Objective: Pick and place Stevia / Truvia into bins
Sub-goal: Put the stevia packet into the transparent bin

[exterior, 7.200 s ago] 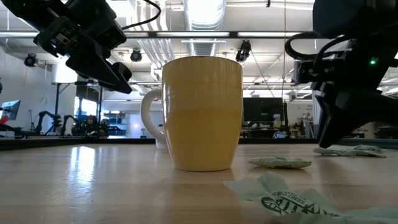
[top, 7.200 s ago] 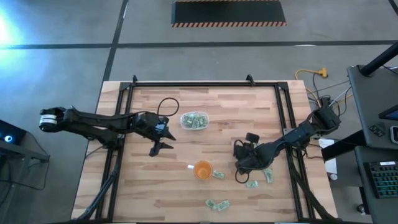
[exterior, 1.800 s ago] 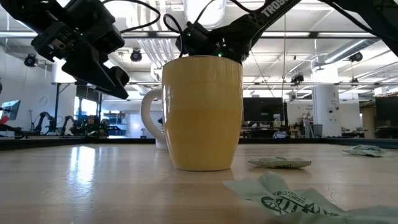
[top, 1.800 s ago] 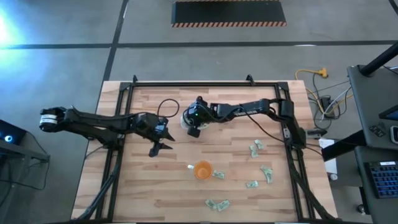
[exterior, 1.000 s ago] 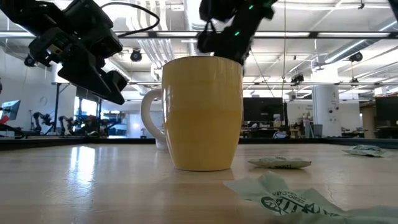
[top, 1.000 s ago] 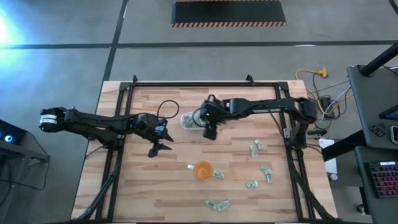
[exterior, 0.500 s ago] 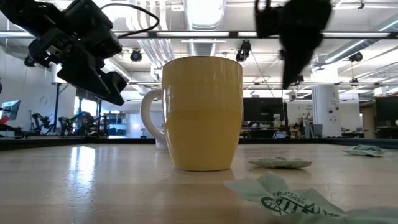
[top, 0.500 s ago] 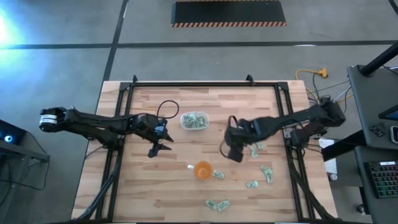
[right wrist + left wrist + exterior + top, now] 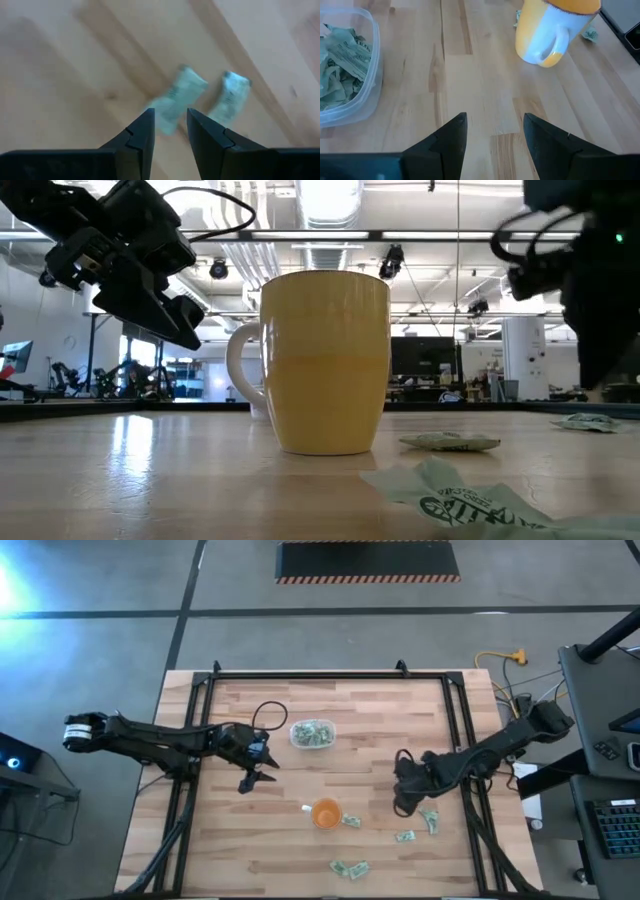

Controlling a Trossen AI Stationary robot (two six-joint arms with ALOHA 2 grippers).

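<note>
Green sachet [image 9: 172, 101] | long axis diagonal | on table below right end effector [image 9: 170, 131] fingers

Two slim robot arms, both black. The left arm [image 9: 160, 740] is built of jointed tube sections, with a pale grey, ribbed round cap at its outer end and a thin black cable looping beside its wrist. The right arm [image 9: 480, 755] is equally dark and jointed. Each ends in two matte black, wedge-shaped fingers [image 9: 445, 137] with flat inner faces and chamfered edges.
</note>
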